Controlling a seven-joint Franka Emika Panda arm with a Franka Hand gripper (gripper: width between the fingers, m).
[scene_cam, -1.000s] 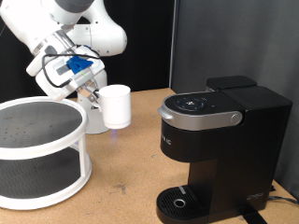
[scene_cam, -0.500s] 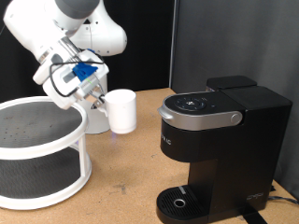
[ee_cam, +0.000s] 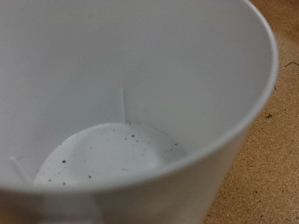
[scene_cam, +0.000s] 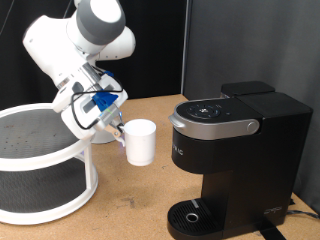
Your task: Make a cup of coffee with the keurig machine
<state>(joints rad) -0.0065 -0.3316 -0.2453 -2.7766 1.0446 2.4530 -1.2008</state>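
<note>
In the exterior view my gripper (scene_cam: 119, 128) is shut on the side of the white cup (scene_cam: 142, 143) and holds it upright, well above the wooden table. The cup is a short way to the exterior view's left of the black keurig machine (scene_cam: 240, 170), level with its silver-rimmed button panel (scene_cam: 210, 113). The machine's lid is down and its round drip tray (scene_cam: 190, 216) is bare. In the wrist view the cup's inside (ee_cam: 121, 93) fills the picture, with dark specks on its bottom. The fingers do not show there.
A white round two-tier stand (scene_cam: 40, 150) stands at the exterior view's left, close behind the arm. The wooden table (scene_cam: 140, 205) shows between the stand and the machine, and it also shows in the wrist view (ee_cam: 280, 140).
The gripper has carried the cup down and towards the exterior view's right, away from the stand and closer to the machine's front.
</note>
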